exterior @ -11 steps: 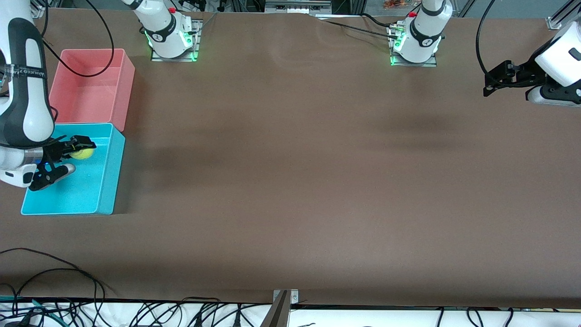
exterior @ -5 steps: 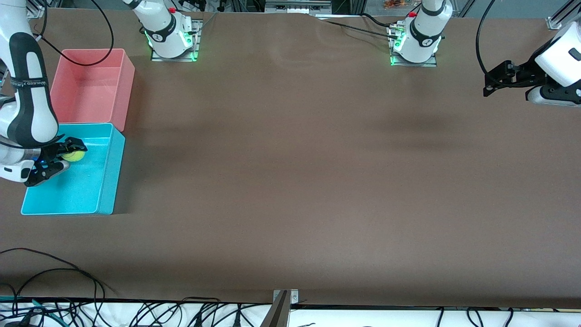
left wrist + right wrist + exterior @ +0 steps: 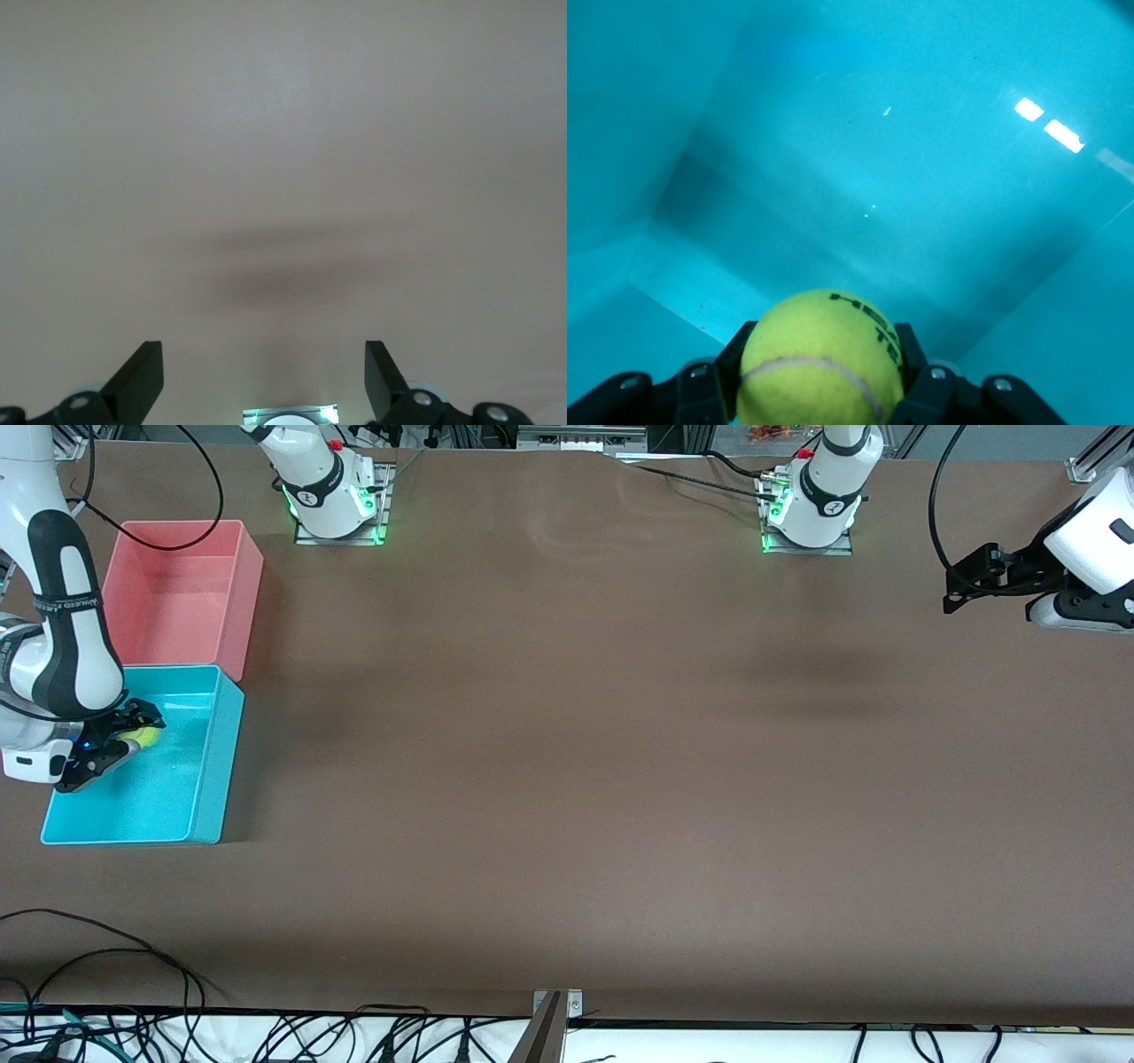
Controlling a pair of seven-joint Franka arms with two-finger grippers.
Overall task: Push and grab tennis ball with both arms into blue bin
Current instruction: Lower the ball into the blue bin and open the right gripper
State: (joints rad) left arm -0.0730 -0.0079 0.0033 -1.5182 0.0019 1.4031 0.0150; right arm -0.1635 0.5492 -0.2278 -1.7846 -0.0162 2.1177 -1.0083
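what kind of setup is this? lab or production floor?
Likely a robotics lab bench: two white arms bolted on base plates to a brown-covered table, loose cables along its edge, and pink and blue sorting bins.

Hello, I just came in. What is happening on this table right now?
The right gripper has its jaws shut on the small fuzzy yellow-green tennis ball and holds it inside the bright cyan-blue rectangular plastic bin, at the right arm's end of the table. The ball is not yet released. A same-sized pink plastic bin stands beside the blue one, farther from the front camera. The left gripper waits with jaws open above the brown table at the left arm's end, holding nothing.
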